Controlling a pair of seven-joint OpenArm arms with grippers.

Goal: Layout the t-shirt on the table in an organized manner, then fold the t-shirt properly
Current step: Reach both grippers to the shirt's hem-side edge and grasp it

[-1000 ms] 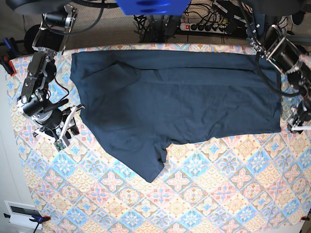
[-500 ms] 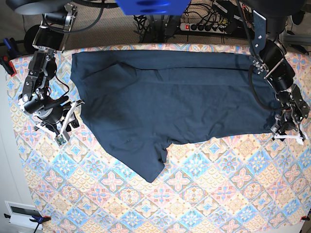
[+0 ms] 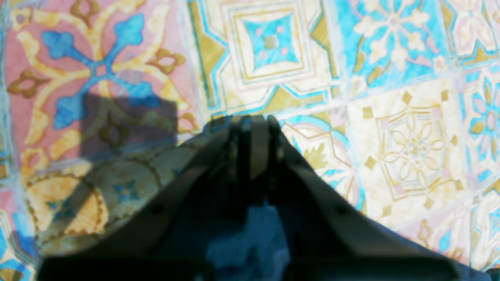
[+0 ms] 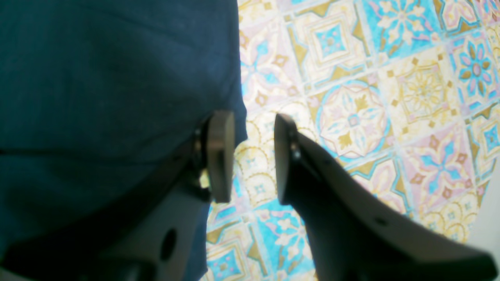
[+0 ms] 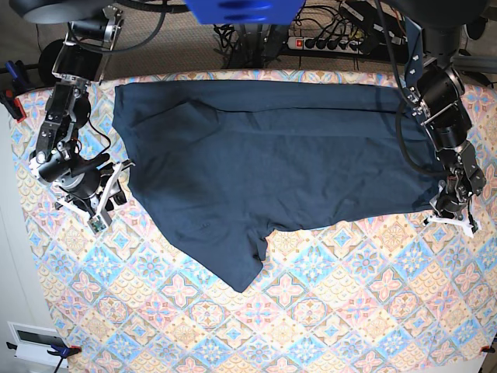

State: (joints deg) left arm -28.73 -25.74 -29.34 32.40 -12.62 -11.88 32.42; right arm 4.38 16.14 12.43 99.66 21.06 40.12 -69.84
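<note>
The dark navy t-shirt (image 5: 279, 155) lies spread across the far half of the tile-patterned table (image 5: 349, 311), one sleeve pointing toward the front. My left gripper (image 5: 450, 216) sits at the shirt's near right corner. In the left wrist view its fingers (image 3: 254, 123) are pressed together, with blue fabric (image 3: 250, 242) bunched in the gap between them. My right gripper (image 5: 116, 183) stands open at the shirt's left edge. In the right wrist view one finger (image 4: 220, 156) is over the shirt (image 4: 97, 78), and the other is over bare tablecloth (image 4: 351, 117).
A power strip with cables (image 5: 334, 43) lies behind the table's far edge, beside a blue object (image 5: 245, 9) at top centre. A clamp (image 5: 12, 101) grips the left edge. A white box (image 5: 35, 342) sits off the front left corner.
My left arm swung in to the shirt's near right corner, and its gripper went from open to shut there. The right gripper barely moved and stayed open.
</note>
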